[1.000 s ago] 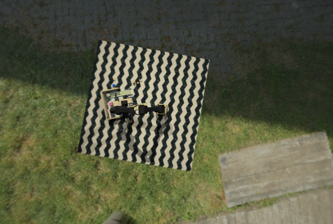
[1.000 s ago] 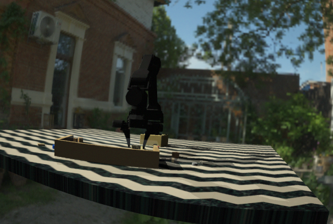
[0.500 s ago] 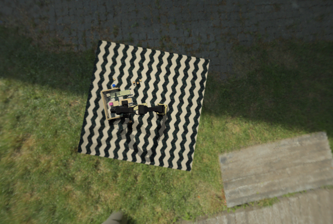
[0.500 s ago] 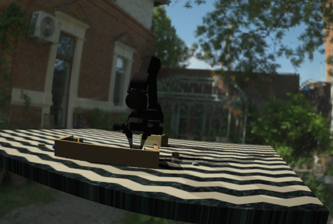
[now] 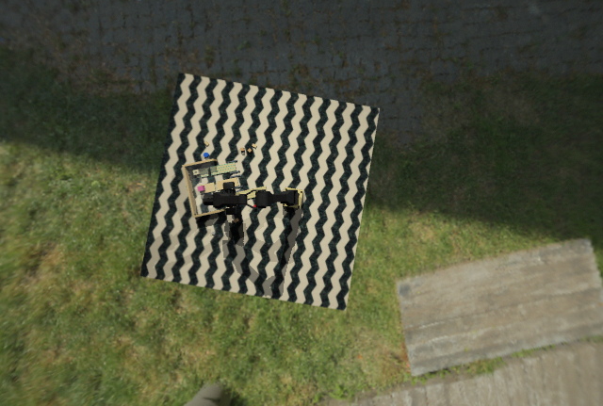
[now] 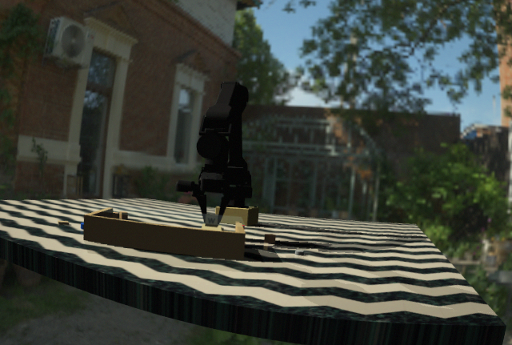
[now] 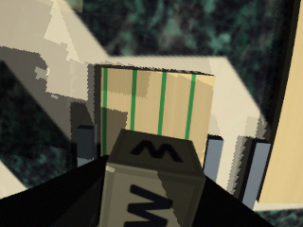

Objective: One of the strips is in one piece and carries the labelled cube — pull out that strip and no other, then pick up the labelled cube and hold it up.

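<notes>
My gripper (image 6: pixel 212 220) (image 7: pixel 151 172) is shut on a grey-looking cube marked with a black W, its fingers on two opposite sides. The arm hides this cube in the top view. Below it is a pale wooden strip (image 7: pixel 148 101) (image 6: pixel 211 228) with green lengthwise lines. Its end shows in the wrist view; the rest is hidden. I cannot tell whether the cube still touches the strip. Another strip (image 5: pixel 226 168) with a green pattern lies at the upper side of the frame. A plain tan strip (image 5: pixel 228 182) lies between, near a pink cube (image 5: pixel 201 188).
A wooden frame wall (image 5: pixel 189 192) (image 6: pixel 165 235) (image 7: pixel 285 118) runs around the far end of the strips. Grey-blue upright pieces (image 7: pixel 85 147) (image 7: pixel 256 175) stand beside the strip. A blue object (image 5: pixel 206 154) and several small blocks lie outside the frame. A brown block (image 6: pixel 270 238) stands near it.
</notes>
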### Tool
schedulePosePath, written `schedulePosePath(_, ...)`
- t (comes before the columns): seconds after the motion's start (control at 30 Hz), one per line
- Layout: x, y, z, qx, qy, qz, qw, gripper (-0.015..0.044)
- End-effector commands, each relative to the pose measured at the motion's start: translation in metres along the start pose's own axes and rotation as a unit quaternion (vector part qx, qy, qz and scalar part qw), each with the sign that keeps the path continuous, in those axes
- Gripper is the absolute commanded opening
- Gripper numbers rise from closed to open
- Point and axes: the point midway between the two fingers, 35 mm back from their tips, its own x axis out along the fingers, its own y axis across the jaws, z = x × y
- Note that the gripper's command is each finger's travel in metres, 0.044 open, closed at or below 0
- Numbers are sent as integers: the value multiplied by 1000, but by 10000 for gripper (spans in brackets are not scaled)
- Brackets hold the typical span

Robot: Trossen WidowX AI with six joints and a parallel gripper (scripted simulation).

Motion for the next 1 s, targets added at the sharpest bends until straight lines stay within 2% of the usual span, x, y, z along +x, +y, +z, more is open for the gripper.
schedulePosePath(0.0,-9,2,-14,2,1,0,1000,0)
schedulePosePath(0.5,-21,6,-56,2,4,0,1000,0)
schedulePosePath(0.6,-25,6,-57,2,4,0,1000,0)
schedulePosePath(0.8,-56,6,-57,2,4,0,1000,0)
schedulePosePath(0.97,-57,6,-57,2,4,0,1000,0)
